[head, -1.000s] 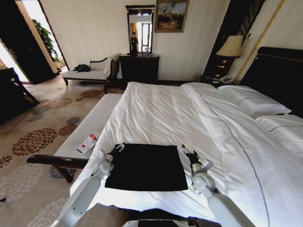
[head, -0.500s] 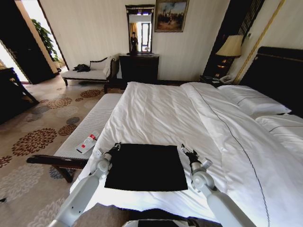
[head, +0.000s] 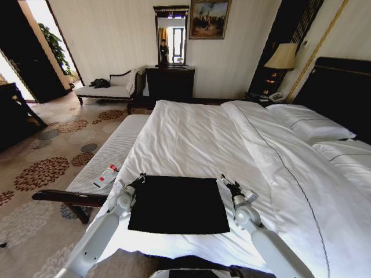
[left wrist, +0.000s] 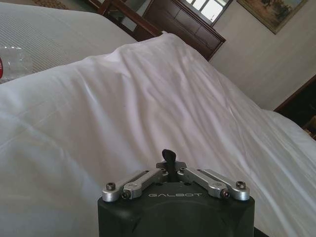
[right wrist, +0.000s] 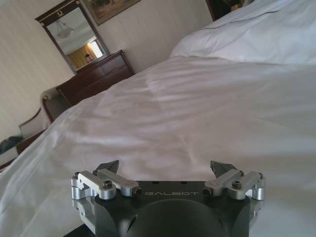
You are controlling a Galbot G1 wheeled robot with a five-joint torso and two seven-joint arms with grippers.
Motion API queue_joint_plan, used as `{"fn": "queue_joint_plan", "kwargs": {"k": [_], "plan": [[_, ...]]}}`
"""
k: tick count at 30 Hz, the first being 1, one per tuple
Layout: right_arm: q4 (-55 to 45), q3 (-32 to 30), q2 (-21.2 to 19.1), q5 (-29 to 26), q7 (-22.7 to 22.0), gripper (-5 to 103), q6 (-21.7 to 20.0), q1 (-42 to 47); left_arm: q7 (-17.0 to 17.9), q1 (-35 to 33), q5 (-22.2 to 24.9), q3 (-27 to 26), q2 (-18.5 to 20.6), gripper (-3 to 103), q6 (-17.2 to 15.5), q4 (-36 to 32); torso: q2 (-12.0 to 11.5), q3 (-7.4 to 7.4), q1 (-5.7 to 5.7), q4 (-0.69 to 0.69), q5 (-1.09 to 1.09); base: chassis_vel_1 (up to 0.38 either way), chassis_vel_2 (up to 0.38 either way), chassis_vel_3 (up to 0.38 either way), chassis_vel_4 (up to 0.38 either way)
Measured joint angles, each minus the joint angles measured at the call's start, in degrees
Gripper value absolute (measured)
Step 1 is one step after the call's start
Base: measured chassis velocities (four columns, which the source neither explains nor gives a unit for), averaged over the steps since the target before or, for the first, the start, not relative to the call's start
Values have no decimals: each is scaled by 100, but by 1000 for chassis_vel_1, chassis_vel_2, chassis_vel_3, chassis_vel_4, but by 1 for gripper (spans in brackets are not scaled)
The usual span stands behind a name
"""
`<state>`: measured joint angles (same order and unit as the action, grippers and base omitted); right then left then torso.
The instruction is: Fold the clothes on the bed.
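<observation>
The bed (head: 203, 133) takes up most of the head view, white duvet wrinkled, and the clothes (head: 178, 204) — a single black garment already in a flat, roughly square packet — lie on it at the near foot-end edge, closest to the robot. Key relation: the packet sits between the two grippers, each at one of its far corners. The left gripper (head: 139, 179) is closed on the packet's far left corner; the right gripper (head: 227, 183) is just beside the far right corner. Only the left arm has hold of it — the spacing looks symmetric, so judged from here either a two-handed fold or a finish is possible. The packet's slightly longer axis runs left-right across the bed, its sides flaring a little toward the robot. Left gripper (left wrist: 168, 156) in its wrist view: fingertips drawn together to a single dark tip, clenched on the packet's corner. Right gripper (right wrist: 165, 170) in its wrist view: fingertips spread wide, released, only white sheet beyond. Writing: "GALBOT" is legible on both gripper housings; no lettering is visible on the packet's upper face.
</observation>
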<state>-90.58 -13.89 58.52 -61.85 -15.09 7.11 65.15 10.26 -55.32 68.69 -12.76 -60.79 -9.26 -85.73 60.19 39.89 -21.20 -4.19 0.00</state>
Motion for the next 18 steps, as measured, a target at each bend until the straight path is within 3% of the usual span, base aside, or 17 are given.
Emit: {"fn": "queue_joint_plan", "kwargs": {"k": [4,5,9,17,18], "plan": [[183,92,1,-592,872,100,11,15,0,-5,19,-49,21,2,-9,-31,0,0,0,0,0,0,0,0,0],[183,92,1,-592,872,100,11,15,0,-5,19,-49,21,2,-9,-31,0,0,0,0,0,0,0,0,0],[369,243,23,-701,1554,100,-35,45,2,-14,27,-61,37,2,-10,-57,0,0,0,-1,0,0,0,0,0],[689,377,137,-708,1874,102,-97,-129,4,-28,57,-96,80,2,-10,-117,0,0,0,0,0,0,0,0,0],[730,395,140,-705,1898,97,-103,-151,5,-34,62,-107,88,2,-11,-129,0,0,0,0,0,0,0,0,0]]}}
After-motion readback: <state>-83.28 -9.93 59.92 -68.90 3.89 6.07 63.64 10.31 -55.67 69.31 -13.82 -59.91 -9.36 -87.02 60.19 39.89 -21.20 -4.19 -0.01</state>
